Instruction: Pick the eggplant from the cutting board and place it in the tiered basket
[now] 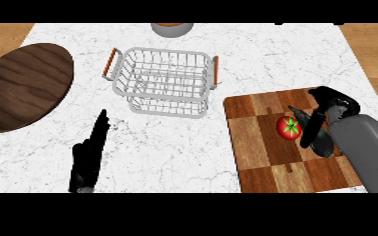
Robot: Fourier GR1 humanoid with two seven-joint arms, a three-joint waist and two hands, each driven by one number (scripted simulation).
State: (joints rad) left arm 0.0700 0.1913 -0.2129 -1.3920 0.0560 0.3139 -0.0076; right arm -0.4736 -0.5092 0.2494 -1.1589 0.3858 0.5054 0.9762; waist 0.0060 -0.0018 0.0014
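Eggplant (pixel 319 141) lies slantwise eleven-to-five on the cutting board (pixel 258 130), right hand (pixel 325 112) open over it; tomato (pixel 289 128) at nine o'clock.

No text, label, brand, number or sign can be read anywhere in the head view: none on the cutting board (pixel 266 145), none on the tiered basket (pixel 164 82), none on the marble counter (pixel 280 60)
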